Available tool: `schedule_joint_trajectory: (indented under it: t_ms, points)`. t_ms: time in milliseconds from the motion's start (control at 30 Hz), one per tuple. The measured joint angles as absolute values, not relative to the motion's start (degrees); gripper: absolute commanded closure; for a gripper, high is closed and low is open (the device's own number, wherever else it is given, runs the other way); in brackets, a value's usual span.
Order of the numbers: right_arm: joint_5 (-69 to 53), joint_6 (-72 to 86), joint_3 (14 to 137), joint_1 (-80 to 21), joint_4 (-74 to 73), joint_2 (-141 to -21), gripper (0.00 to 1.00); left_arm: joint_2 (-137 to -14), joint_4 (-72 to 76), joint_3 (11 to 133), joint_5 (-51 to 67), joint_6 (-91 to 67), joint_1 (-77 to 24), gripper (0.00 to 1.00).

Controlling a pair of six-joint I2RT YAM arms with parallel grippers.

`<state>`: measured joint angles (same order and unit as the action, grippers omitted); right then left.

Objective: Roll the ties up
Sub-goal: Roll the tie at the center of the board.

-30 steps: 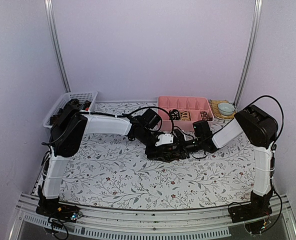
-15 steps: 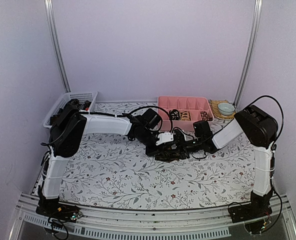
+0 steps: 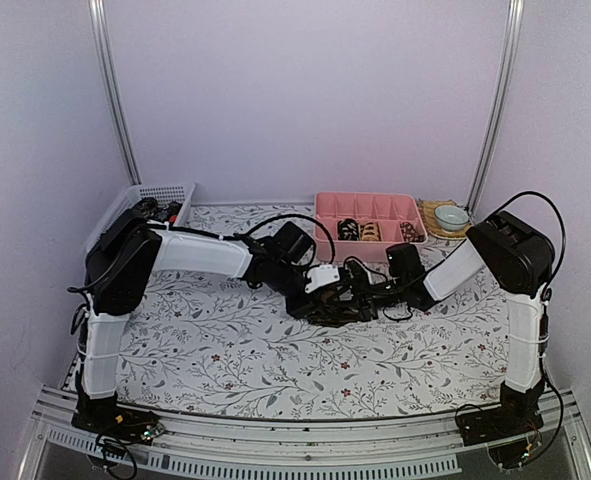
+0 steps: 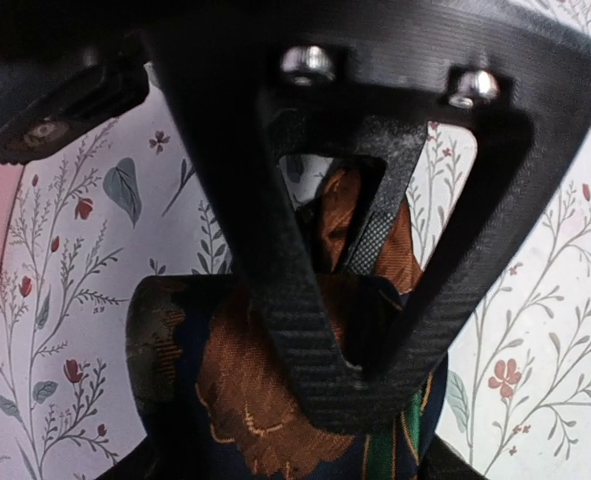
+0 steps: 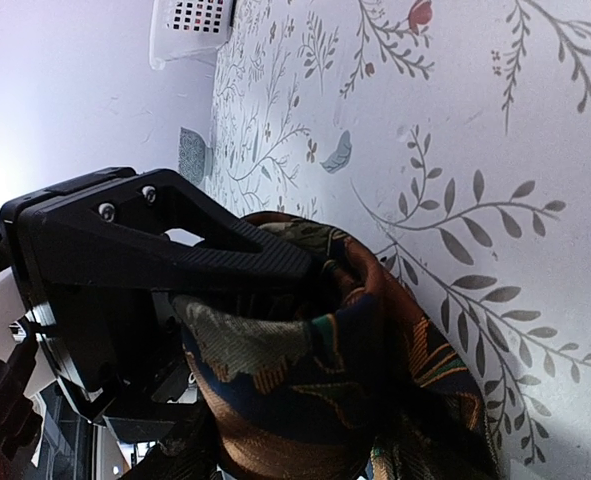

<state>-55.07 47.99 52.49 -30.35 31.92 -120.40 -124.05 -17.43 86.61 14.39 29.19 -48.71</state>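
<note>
1. The left gripper (image 3: 330, 303) is clamped on a loosely coiled tie (image 4: 265, 400), orange-brown and navy.
2. The right gripper (image 3: 369, 296) meets the same coil from the other side. I cannot tell how far open it is.
3. The coil sits mid-table (image 3: 225, 350), near the pink tray (image 3: 367, 203) and well apart from the white basket (image 3: 160, 192).

the left arm (image 3: 200, 252) and right arm (image 3: 523, 330) have white tube links, bulky black joint housings, looping black cables; ribbed matte-black triangular fingers (image 4: 305, 330) carry silver screws (image 4: 308, 64).
</note>
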Motion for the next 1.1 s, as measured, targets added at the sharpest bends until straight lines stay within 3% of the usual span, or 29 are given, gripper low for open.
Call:
schedule_joint_trajectory:
  t_ms: [333, 500, 800, 933, 1100]
  points:
    - [-55.7, 50.9, 51.0, -30.4, 34.3, -120.3, 0.55, -123.9, -16.9, 86.4, 9.6, 26.0, -49.8, 0.41]
    - [-55.8, 51.6, 51.0, -30.4, 34.0, -120.3, 0.46, -123.9, -17.0, 86.4, 8.9, 25.1, -50.2, 0.44]
    - [-56.6, 48.6, 51.9, -30.8, 29.8, -119.6, 0.39, -123.7, -19.8, 86.9, 14.9, 27.0, -49.7, 0.51]
    - [-57.3, 47.6, 52.0, -30.8, 28.8, -119.3, 0.31, -123.7, -22.1, 87.2, 17.8, 28.3, -49.3, 0.53]
    - [-57.6, 46.2, 52.1, -30.9, 27.1, -118.5, 0.32, -123.2, -23.0, 86.7, 20.7, 29.1, -49.2, 0.55]
